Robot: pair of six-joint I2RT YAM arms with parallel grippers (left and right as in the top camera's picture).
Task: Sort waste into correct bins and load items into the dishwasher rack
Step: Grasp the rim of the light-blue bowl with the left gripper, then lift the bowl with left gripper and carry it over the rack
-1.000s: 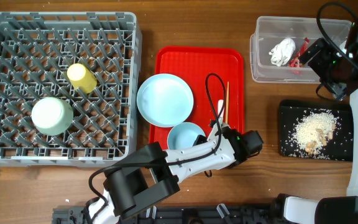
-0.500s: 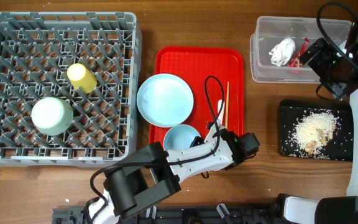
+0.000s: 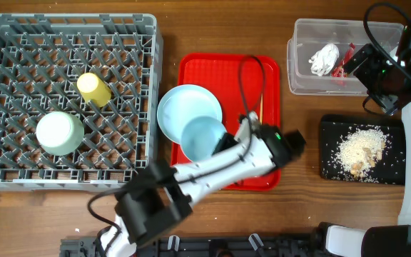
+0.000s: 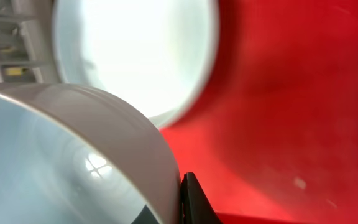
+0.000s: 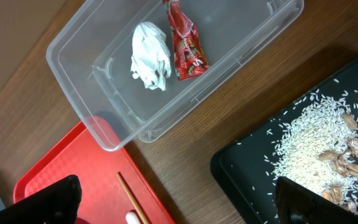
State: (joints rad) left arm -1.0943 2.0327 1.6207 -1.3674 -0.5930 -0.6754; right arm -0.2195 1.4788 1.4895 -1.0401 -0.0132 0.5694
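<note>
Left: our rack [image 3: 20,71] carries a yellow cup [image 3: 93,88] and a first bowl [image 3: 59,133]. Centre: the left gripper [image 3: 240,132] pinches the rim of a second bowl [image 3: 204,138], apparently raised over the plate [image 3: 184,103] on the red tray [image 3: 220,71]. We judge that a rim-only pinch may slip, dropping the bowl onto the plate, or that the bowl may clip the rack wall. Right: tissue [image 5: 151,56] and wrapper [image 5: 184,43] lie in the tub [image 5: 241,31], rice and shells on the black tray [image 5: 247,168]. The right gripper [image 5: 179,208] hangs wide open.
</note>
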